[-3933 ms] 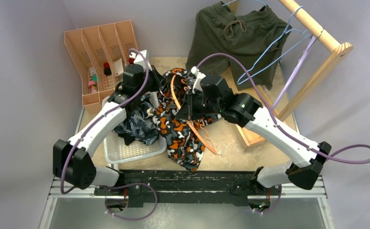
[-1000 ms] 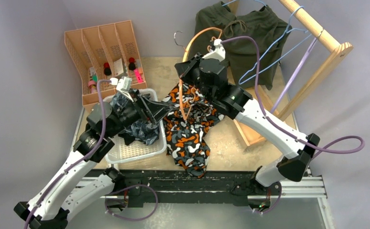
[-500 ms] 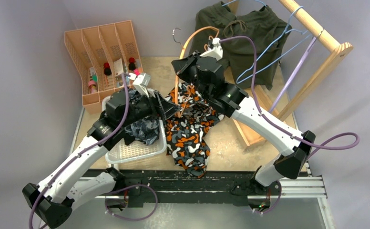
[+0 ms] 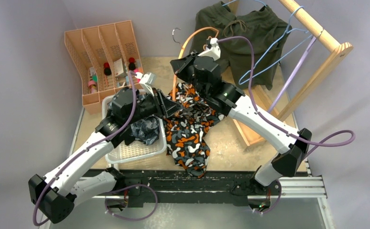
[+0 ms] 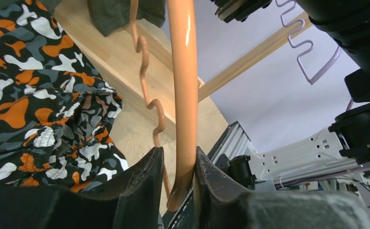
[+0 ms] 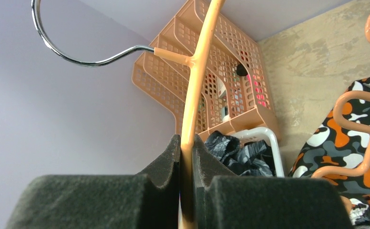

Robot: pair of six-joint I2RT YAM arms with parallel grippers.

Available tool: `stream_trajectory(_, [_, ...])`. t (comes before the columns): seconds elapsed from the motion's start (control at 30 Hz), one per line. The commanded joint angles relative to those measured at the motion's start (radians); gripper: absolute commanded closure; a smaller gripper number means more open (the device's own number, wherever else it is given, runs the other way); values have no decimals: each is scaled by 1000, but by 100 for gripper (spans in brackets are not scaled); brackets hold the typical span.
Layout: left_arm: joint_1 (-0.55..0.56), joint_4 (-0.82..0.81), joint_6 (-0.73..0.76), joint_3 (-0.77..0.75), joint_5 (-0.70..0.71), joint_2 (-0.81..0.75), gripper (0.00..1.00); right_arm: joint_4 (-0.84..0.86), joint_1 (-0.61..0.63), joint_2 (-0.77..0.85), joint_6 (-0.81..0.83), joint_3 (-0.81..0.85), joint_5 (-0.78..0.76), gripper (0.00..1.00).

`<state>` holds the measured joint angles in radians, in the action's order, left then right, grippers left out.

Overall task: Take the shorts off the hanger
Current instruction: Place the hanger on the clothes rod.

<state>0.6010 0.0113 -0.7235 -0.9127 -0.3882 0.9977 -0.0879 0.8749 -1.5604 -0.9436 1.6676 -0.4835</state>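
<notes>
The orange hanger [image 4: 189, 42] stands raised over the table, my right gripper [image 4: 177, 67] shut on its thin upper arm [image 6: 192, 95]. My left gripper [image 4: 166, 106] has its jaws drawn in around the hanger's thick lower bar [image 5: 183, 95]; one pad touches and a sliver of gap shows at the other. The orange-black-white camouflage shorts [image 4: 190, 129] lie spread on the table under the hanger's wavy bar [image 5: 147, 76]; whether any fabric still hangs on it I cannot tell. Olive shorts [image 4: 240, 33] hang at the back on a blue hanger [image 4: 269, 52].
A white basket [image 4: 135, 152] beside the left arm holds dark camouflage shorts [image 4: 142, 129]. A peach desk organizer [image 4: 97, 52] stands at the back left. The wooden rack [image 4: 316, 28] with a purple hanger [image 4: 297, 67] fills the right side.
My left arm has swung right and up to the hanger, and its jaws are closing around the lower bar. The right arm has lifted the hanger up and back.
</notes>
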Motion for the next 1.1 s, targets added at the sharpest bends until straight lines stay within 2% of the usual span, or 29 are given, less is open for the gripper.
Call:
stream_trajectory(0.0, [-5,-10,34,10,125,-50,83,114,5,40,-2,41,20,100])
stream_trajectory(0.07, [-4,55,81,-7,179,-63,100,128,5,50,39,35,57,100])
stream_trajectory(0.2, [-5,216,199,-75,280,-78,100,108,6,84,54,1,116,91])
stream_trajectory(0.3, [-7,285,279,-119,347,-89,100,126,6,124,129,-38,196,78])
stream_trajectory(0.4, [-6,307,345,-159,374,-96,100,135,5,177,187,-78,266,52])
stream_trajectory(0.47, [-6,322,371,-189,388,-89,100,143,5,211,211,-101,294,44])
stream_trajectory(0.63, [-7,387,409,-319,360,4,100,124,5,270,253,-126,353,41])
stream_trajectory(0.83, [-9,366,458,-416,273,78,100,234,6,330,353,-189,510,37])
stream_trajectory(1.07, [-13,436,472,-542,211,132,100,156,6,416,407,-193,417,32])
